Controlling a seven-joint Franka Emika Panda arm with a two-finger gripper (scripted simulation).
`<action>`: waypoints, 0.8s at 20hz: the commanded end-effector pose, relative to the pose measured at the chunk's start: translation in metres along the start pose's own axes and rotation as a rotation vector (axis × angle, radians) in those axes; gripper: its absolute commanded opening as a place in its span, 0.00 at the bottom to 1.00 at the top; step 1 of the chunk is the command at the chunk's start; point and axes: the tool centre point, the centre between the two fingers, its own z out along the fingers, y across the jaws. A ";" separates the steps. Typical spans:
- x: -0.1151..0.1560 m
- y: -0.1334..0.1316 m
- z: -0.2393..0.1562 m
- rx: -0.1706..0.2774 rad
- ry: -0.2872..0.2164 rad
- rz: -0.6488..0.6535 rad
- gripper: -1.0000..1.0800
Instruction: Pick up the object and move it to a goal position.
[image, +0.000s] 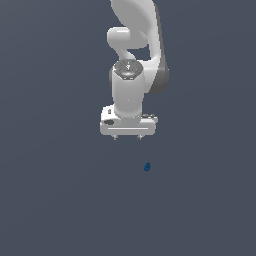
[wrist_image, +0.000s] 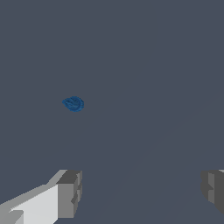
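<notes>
Object (image: 147, 167): small dark blue piece, lying alone on the plain grey floor (image: 50, 200). In the exterior view you find it below the gripper (image: 127, 138) and a little toward that view's right, clearly apart from it. Its shape is too small there to make out; your wrist view shows the object (wrist_image: 73, 103) as a rounded-looking blob, possibly elongated.

Gripper: white, pointing down, jaws spread wide with nothing between them. Fingers (wrist_image: 70, 192) appear grey in your wrist view, well clear of the object.

Arm (image: 132, 50): white, upright above the gripper.
</notes>
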 end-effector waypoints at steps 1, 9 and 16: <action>0.000 0.000 0.000 0.000 0.000 0.000 0.96; 0.008 -0.025 -0.002 0.026 0.020 -0.031 0.96; 0.008 -0.026 -0.002 0.026 0.020 -0.035 0.96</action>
